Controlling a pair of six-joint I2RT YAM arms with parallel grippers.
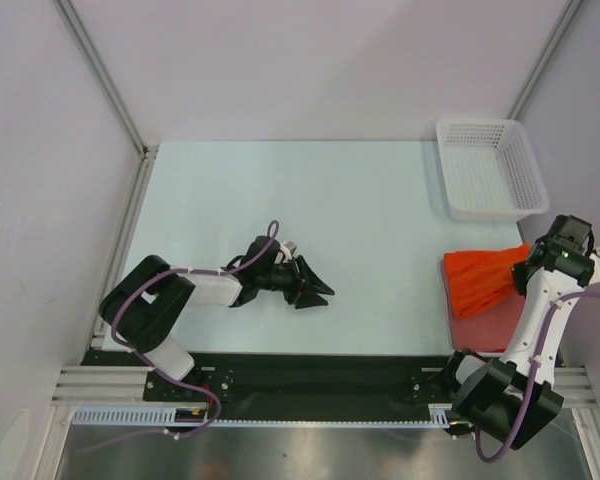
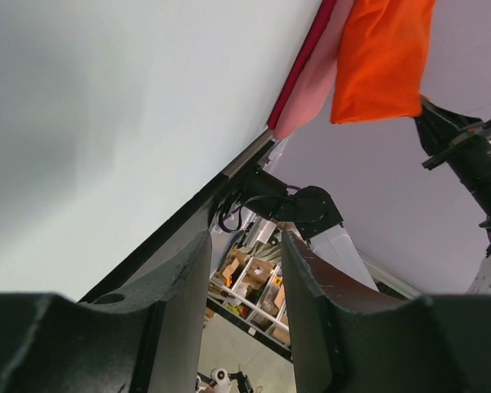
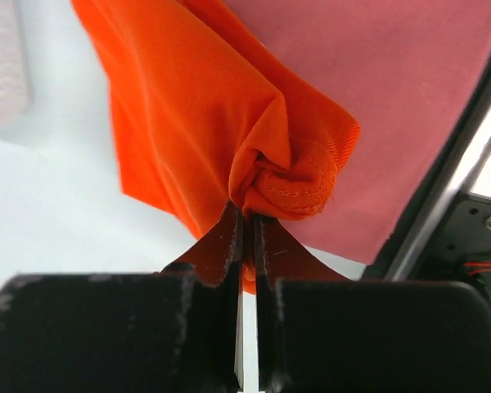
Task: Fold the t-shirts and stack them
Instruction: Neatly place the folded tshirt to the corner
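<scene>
At four o'clock on the bench [image 1: 280, 200], the right hand [image 3: 245, 221] grips the orange t-shirt [image 1: 480, 272] by a bunched edge, likely to settle it atop the brick-red t-shirt [image 1: 480, 330]; the left hand [image 1: 315, 285] gapes empty.

Upper t-shirt [image 1: 480, 278] on lower t-shirt [image 1: 485, 328], basket [image 1: 485, 165] behind them.

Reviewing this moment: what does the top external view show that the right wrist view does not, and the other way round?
Only top external: the left hand, open, low over the middle of the table, and the whole white basket at the far right corner.
Only right wrist: the rolled, stitched hem of the orange t-shirt, bunched and pinched in the shut right hand.
Both: the orange t-shirt lying over the brick-red t-shirt near the table's right edge.
</scene>
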